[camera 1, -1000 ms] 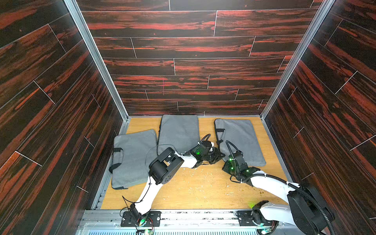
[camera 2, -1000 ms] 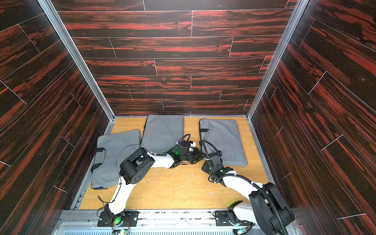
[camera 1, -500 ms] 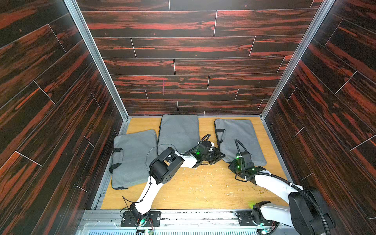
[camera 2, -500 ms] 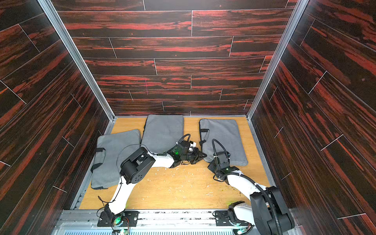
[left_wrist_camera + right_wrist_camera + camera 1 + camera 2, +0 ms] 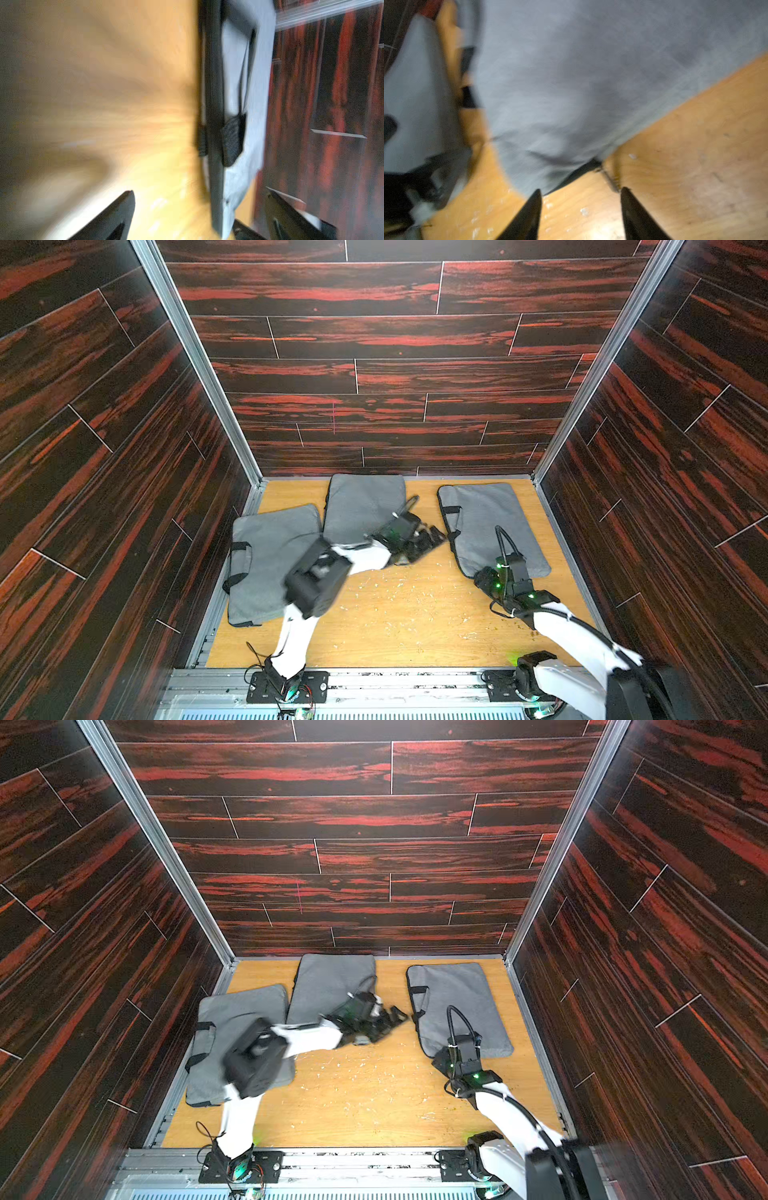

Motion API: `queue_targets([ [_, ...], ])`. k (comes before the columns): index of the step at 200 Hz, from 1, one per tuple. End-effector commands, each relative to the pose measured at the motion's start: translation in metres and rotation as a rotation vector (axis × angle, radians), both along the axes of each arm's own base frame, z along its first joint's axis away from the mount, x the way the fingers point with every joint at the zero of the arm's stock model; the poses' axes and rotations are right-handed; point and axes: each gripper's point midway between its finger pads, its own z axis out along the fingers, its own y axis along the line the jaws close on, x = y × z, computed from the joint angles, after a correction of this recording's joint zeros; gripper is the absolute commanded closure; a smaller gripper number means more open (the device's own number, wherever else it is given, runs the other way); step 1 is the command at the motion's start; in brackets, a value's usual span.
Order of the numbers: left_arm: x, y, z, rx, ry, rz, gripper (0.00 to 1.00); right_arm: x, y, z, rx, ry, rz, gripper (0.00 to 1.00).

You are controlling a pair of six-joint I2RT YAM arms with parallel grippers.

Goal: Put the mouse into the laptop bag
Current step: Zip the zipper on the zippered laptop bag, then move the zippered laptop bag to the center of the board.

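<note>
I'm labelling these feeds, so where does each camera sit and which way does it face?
Top views: high up front, looking down on three grey bags; both arms show.
Left wrist: low over the table, facing the right bag's handle side; open fingers show.
Right wrist: facing that bag's near corner; open fingers show.
All share that bag.

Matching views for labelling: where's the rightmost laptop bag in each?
Top view: rightmost laptop bag, flat, right of centre.
Top view: same spot, nearer centre.
Left wrist: narrow edge-on grey strip.
Right wrist: grey expanse filling most of frame.
Shared landmark: its black handle.
</note>
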Motion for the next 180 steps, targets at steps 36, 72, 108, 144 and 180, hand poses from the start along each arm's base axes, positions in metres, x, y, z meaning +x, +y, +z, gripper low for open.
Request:
queue_targets([
  [36,-0.024,0.209,0.055,0.668,-0.225,0.438,0.00,0.002,0.052,0.049,-0.017,-0.144,0.173,0.20],
  [72,-0.055,0.269,0.053,0.772,-0.196,0.534,0.00,0.026,0.117,0.060,0.036,-0.171,0.339,0.20],
  [108,-0.087,0.304,0.031,0.844,-0.133,0.577,0.00,0.064,0.176,0.049,0.098,-0.148,0.468,0.21],
  [144,-0.113,0.316,0.003,0.858,-0.061,0.560,0.00,0.099,0.215,0.029,0.109,-0.110,0.534,0.22],
  [180,-0.131,0.331,-0.020,0.870,-0.025,0.595,0.00,0.119,0.243,0.000,0.125,-0.049,0.588,0.23],
])
